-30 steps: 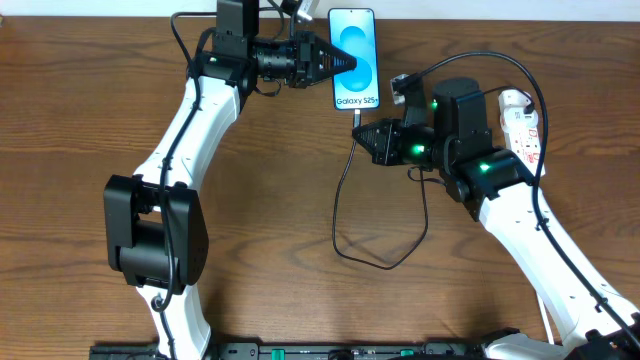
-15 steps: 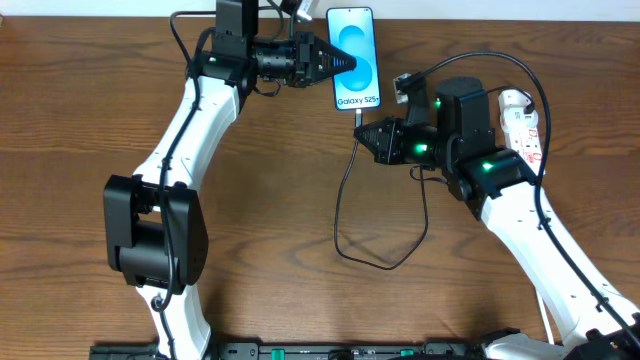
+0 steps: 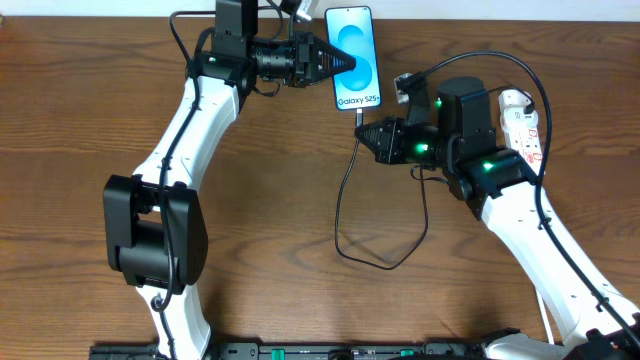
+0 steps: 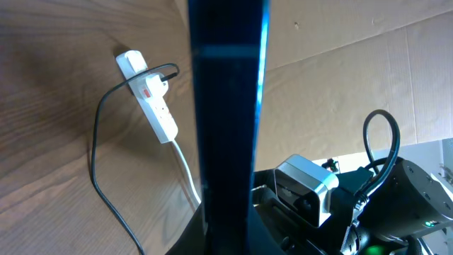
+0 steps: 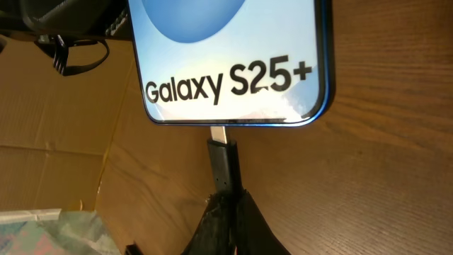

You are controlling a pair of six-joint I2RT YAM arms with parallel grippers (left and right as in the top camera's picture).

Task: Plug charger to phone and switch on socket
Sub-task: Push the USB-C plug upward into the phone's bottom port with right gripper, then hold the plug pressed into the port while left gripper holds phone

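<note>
The phone (image 3: 355,55), blue screen reading "Galaxy S25+", is held up over the table's back centre. My left gripper (image 3: 338,62) is shut on its left edge; in the left wrist view the phone is a dark upright bar (image 4: 226,106). My right gripper (image 3: 364,132) is shut on the charger's black plug (image 5: 221,161) just below the phone (image 5: 226,57). The plug's metal tip (image 5: 219,133) meets the phone's bottom edge. I cannot tell how far in it sits. The black cable (image 3: 345,200) loops toward the front. The white socket strip (image 3: 522,125) lies at the right, partly hidden by my right arm.
The strip (image 4: 152,99) and the cable (image 4: 99,163) also show in the left wrist view. Cardboard (image 5: 64,127) lies beyond the table's right edge. My right arm (image 3: 540,230) crosses the right side of the wooden table (image 3: 270,200).
My right gripper is still at the phone's bottom edge with the plug in it. The left gripper and the phone have not moved.
</note>
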